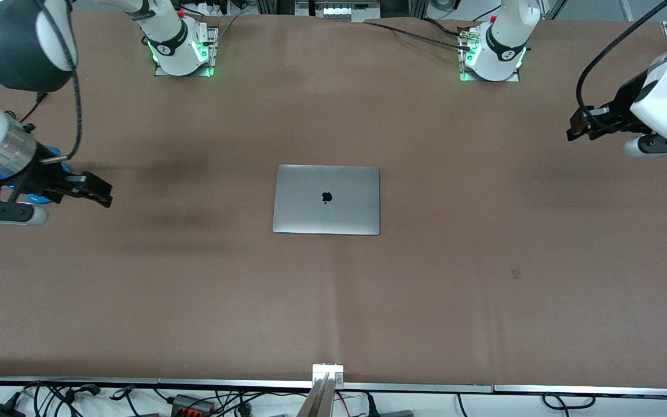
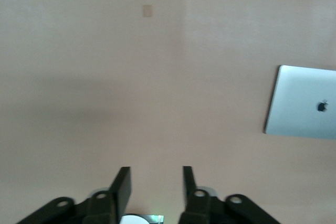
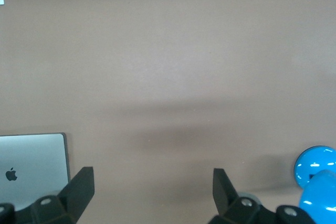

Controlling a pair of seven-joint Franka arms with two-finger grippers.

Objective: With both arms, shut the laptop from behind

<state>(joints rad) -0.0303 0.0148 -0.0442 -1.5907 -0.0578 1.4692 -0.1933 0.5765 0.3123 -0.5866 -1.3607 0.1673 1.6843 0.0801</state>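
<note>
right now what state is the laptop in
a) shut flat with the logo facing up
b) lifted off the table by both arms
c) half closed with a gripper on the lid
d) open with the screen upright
a: the laptop lies flat on the table with its lid down and the logo up, while the left gripper and the right gripper hang open over the table's two ends, touching nothing.

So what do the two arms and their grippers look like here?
Both arms are white with dark grey joint bands, black cables looping alongside, and green lights glowing at their bases. The left gripper and right gripper are black, with two flat fingers each.
</note>
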